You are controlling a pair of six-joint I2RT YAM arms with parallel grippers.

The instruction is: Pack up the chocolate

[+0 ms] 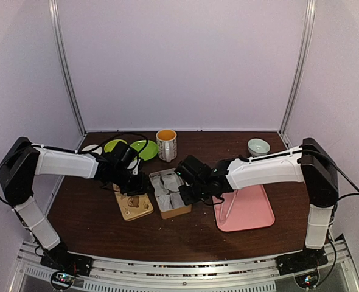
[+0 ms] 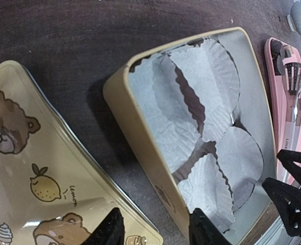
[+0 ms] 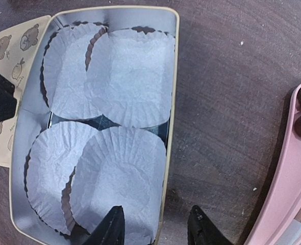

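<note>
Left gripper (image 2: pixel 155 232): jaws moderately parted, nothing held. Its fingers straddle the near wall of the open rectangular tan metal tin (image 2: pixel 140 143), with the tan bear-printed lid (image 2: pixel 33 153) at lower left.

Right gripper (image 3: pixel 155 229): jaws likewise apart and empty, straddling the tin's right-hand wall at the bottom of its frame.

White fluted paper cups (image 3: pixel 130 76) line the tin.

Chocolate: two dark brown rounded lumps lie on the pink plastic tray (image 2: pixel 282 127) at upper right, just beside the metal tongs (image 2: pixel 293 76). They are too small and round for any long axis or heading to be told.
</note>
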